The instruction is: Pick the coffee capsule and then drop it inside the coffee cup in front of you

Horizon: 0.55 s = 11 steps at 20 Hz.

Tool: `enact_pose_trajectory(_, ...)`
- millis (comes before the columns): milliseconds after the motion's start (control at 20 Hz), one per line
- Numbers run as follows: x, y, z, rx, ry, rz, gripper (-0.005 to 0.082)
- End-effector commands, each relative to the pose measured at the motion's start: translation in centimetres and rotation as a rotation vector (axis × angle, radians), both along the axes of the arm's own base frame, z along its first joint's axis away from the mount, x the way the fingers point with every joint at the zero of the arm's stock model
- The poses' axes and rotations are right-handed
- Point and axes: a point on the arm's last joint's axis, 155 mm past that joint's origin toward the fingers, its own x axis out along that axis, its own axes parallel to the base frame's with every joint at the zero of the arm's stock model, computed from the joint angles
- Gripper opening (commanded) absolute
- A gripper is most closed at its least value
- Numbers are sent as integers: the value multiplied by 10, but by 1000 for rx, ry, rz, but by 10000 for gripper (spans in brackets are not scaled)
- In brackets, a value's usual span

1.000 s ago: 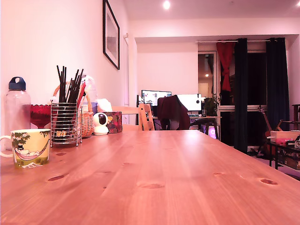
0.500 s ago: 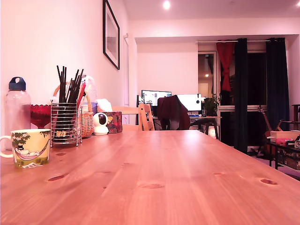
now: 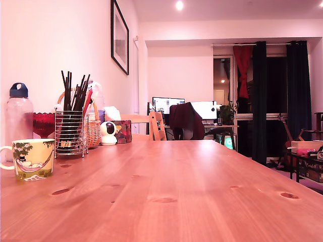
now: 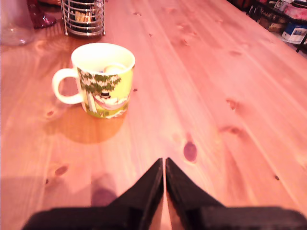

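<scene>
The gripper (image 4: 164, 163) is pinched closed and empty, the coffee cup (image 4: 103, 79) stands at its eleven o'clock, and the coffee capsule, likely light and slippery, shows inside the cup.

The exterior view sits low at one table (image 3: 202, 191) edge, looking along it. The wrist view looks down close. Both show the coffee cup (image 3: 33, 158) (image 4: 103, 79).

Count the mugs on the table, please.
1. The coffee cup stands upright near the table's edge at the exterior view's left, before the wire holder. Others may be hidden.
</scene>
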Motion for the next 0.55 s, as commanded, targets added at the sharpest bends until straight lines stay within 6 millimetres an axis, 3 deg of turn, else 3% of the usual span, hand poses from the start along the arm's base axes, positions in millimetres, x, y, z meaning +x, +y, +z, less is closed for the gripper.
enact_pose_trajectory(0,-4,5,-7,0,4,28,-13)
enact_pose_trajectory(200,-11,19,0,6,-29,106,-13)
enact_pose_trajectory(500,-21,24,12,4,-91,135,-13)
